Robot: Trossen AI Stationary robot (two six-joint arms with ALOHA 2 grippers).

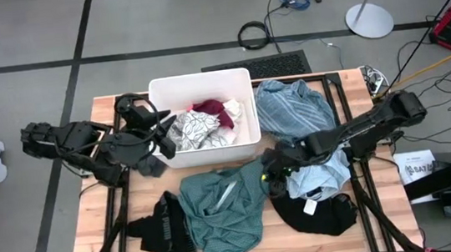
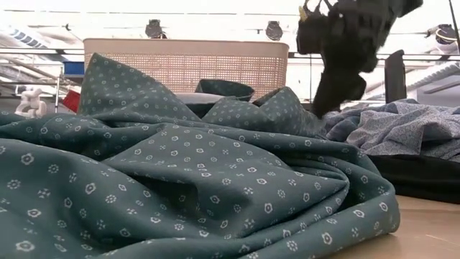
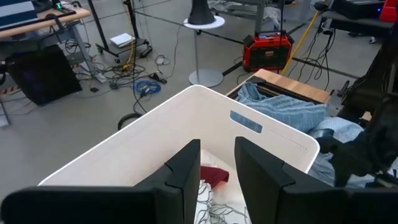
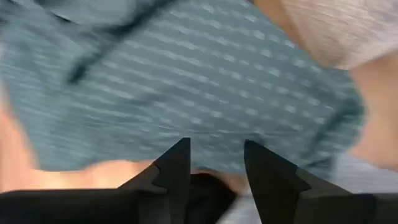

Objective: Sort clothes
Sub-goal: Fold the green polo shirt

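A white-grey patterned garment (image 1: 192, 129) and a dark red garment (image 1: 217, 110) lie in the white bin (image 1: 199, 78). My left gripper (image 1: 168, 136) is open and empty over the bin's left end; its wrist view (image 3: 217, 168) shows both garments below the fingers. A teal-green garment (image 1: 221, 206) lies spread on the table in front of the bin. My right gripper (image 1: 270, 172) is open just above its right edge (image 4: 205, 81); whether it touches the cloth I cannot tell. A black garment with white lettering (image 1: 169, 232) lies at near left. A light blue garment (image 1: 319, 175) lies under the right arm.
A blue striped shirt (image 1: 291, 106) lies right of the bin. Another black garment (image 1: 314, 213) lies at near right, under the light blue one. In the low view the teal garment (image 2: 180, 165) fills the foreground, with the bin (image 2: 187, 65) behind it and my right gripper (image 2: 338, 79) at right.
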